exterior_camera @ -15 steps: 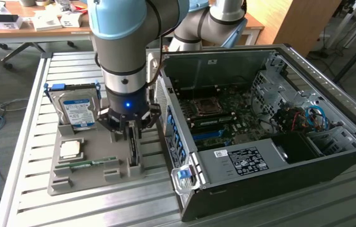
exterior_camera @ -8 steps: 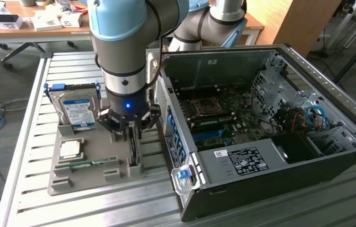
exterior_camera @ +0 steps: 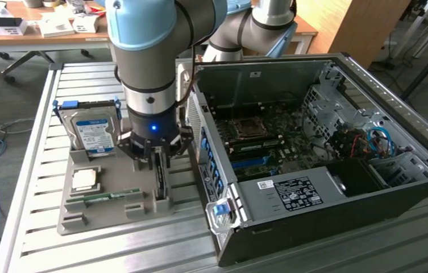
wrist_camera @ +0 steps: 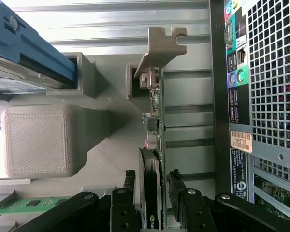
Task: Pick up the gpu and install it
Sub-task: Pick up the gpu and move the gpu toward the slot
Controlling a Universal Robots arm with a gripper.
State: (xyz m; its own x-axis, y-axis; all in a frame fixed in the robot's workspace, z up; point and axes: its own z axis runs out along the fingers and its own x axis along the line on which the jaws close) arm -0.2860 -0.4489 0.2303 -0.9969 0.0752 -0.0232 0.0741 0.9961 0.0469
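The gpu [exterior_camera: 160,183] is a thin black card standing on edge in a slot of the grey holder [exterior_camera: 100,215]. In the wrist view the gpu [wrist_camera: 154,121] shows its green board edge, with a silvery bracket [wrist_camera: 162,48] at the far end. My gripper [exterior_camera: 155,160] has come down over the card from above. My gripper [wrist_camera: 152,178] is open: one black finger [wrist_camera: 129,186] stands on one side of the card and the other finger [wrist_camera: 175,186] on the opposite side. A narrow gap shows on each side.
The holder also carries a blue-labelled hard drive [exterior_camera: 96,133], a CPU [exterior_camera: 84,179] and a green RAM stick [exterior_camera: 111,196]. The open PC case [exterior_camera: 327,193] stands close on the exterior view's right, motherboard [exterior_camera: 263,133] exposed. The case's rear panel [wrist_camera: 270,96] is near the card.
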